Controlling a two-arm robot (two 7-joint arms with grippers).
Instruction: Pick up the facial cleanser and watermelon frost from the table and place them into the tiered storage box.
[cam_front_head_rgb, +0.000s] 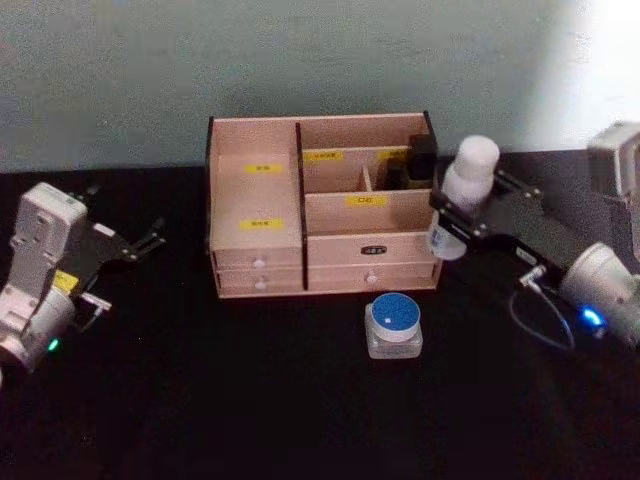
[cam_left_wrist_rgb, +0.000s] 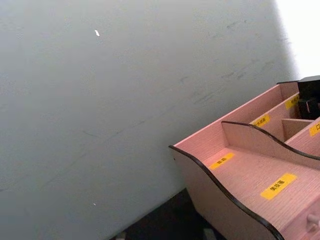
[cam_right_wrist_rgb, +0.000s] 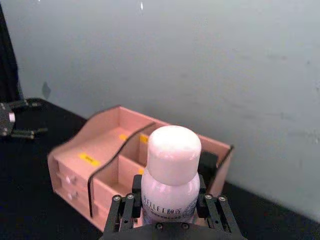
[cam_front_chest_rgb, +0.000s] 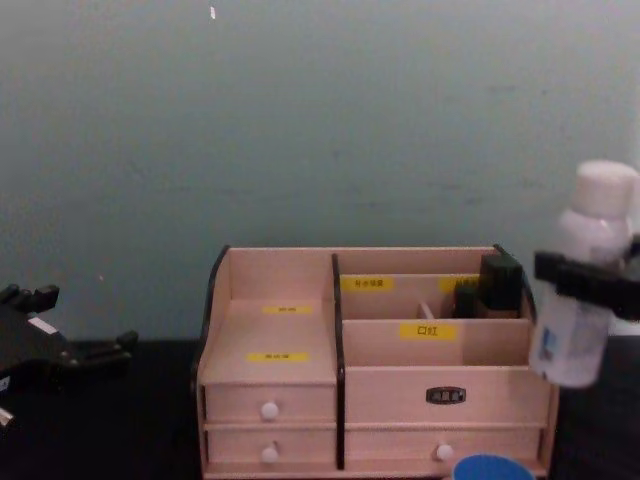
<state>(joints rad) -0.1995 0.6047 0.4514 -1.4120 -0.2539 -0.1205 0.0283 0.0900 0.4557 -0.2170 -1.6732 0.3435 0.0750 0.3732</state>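
The facial cleanser (cam_front_head_rgb: 463, 185), a white bottle with a round white cap, hangs upright in the air by the right end of the tiered storage box (cam_front_head_rgb: 260, 190). My right gripper (cam_front_head_rgb: 456, 213) is shut on its body, with the bottle (cam_right_wrist_rgb: 169, 175) seen close up between the fingers (cam_right_wrist_rgb: 125, 212), and it also shows in the chest view (cam_front_chest_rgb: 583, 300). The watermelon frost (cam_front_head_rgb: 394, 322), a small clear jar with a blue lid, stands on the table in front of the box. My left gripper (cam_front_head_rgb: 145, 238) rests open at the table's left, apart from everything.
The box (cam_front_chest_rgb: 280, 340) has stepped open compartments with yellow labels and drawers with white knobs. A black object (cam_front_head_rgb: 420, 160) stands in its rear right compartment. The tabletop (cam_front_head_rgb: 200, 400) is black. A pale wall rises close behind the box.
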